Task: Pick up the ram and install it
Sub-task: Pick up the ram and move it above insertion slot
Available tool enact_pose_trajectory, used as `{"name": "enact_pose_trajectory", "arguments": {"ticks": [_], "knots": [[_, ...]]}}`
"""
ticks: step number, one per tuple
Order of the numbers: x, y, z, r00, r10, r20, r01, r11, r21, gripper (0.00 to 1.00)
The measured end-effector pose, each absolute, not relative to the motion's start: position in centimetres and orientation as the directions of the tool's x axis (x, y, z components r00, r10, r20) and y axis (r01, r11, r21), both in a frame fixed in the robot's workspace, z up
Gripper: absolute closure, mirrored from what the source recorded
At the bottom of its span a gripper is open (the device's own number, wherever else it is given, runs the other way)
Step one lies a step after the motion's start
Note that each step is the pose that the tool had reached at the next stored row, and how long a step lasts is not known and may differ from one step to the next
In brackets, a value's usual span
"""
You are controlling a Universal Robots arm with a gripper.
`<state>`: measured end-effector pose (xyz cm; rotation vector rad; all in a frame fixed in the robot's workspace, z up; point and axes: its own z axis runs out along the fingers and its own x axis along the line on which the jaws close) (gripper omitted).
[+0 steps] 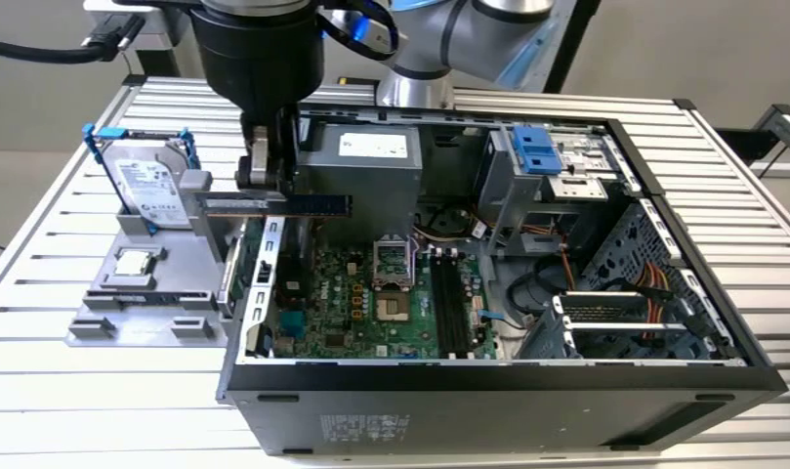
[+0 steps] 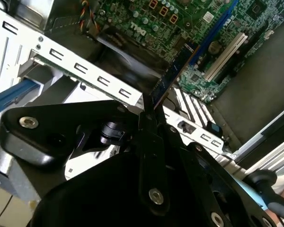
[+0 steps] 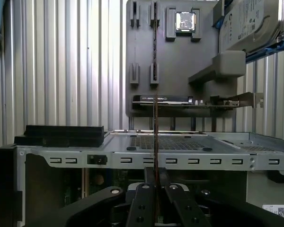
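Exterior view: pincer [image 1: 270,188] hangs over the open case's [image 1: 499,410] wall on the exterior view's left, clamped on the ram [image 1: 316,204].
Grip: the two flat faces are pinched around mid-length; the stick is level and in the air, touching nothing else.
First wrist view: ram [image 3: 155,137] is just an edge-on sliver running out of the pincer [image 3: 155,182].
Handling: I'd guess light, stiff and thin. It's probably fragile at the contacts, so hold it by the faces or top edge.
Slots: memory slots [image 1: 449,303] sit on the motherboard [image 1: 355,303], lower and toward the exterior view's right.
Holder: grey holder [image 1: 108,322] on the desk [image 1: 56,391] carries the hard drive [image 1: 147,186] and CPU chip [image 1: 134,262].
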<state>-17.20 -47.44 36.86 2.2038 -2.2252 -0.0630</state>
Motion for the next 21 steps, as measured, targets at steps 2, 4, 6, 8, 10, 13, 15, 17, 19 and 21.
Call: {"name": "enact_pose_trajectory", "arguments": {"ticks": [2,4,6,8,10,13,15,17,19,21], "knots": [[-16.8,-47.4,36.9,-0.01,-1.0,-0.022,-0.999,0.009,0.035,1.0],[-16.5,-47.4,36.9,-0.01,-1.0,-0.022,-0.999,0.009,0.035,1.0],[-16.2,-47.4,36.9,-0.01,-1.0,-0.022,-0.999,0.009,0.035,1.0],[-15.8,-47.4,36.9,-0.01,-1.0,-0.022,-0.999,0.009,0.035,1.0],[-15.4,-47.4,36.9,-0.01,-1.0,-0.022,-0.999,0.009,0.035,1.0],[-14.9,-47.4,36.9,-0.01,-1.0,-0.022,-0.999,0.009,0.035,1.0],[-14.5,-47.4,36.9,-0.01,-1.0,-0.022,-0.999,0.009,0.035,1.0],[-14.2,-47.4,36.9,-0.01,-1.0,-0.022,-0.999,0.009,0.035,1.0],[-13.8,-47.4,36.9,-0.01,-1.0,-0.022,-0.999,0.009,0.035,1.0],[-13.5,-47.4,36.9,-0.01,-1.0,-0.022,-0.999,0.009,0.035,1.0]]}}
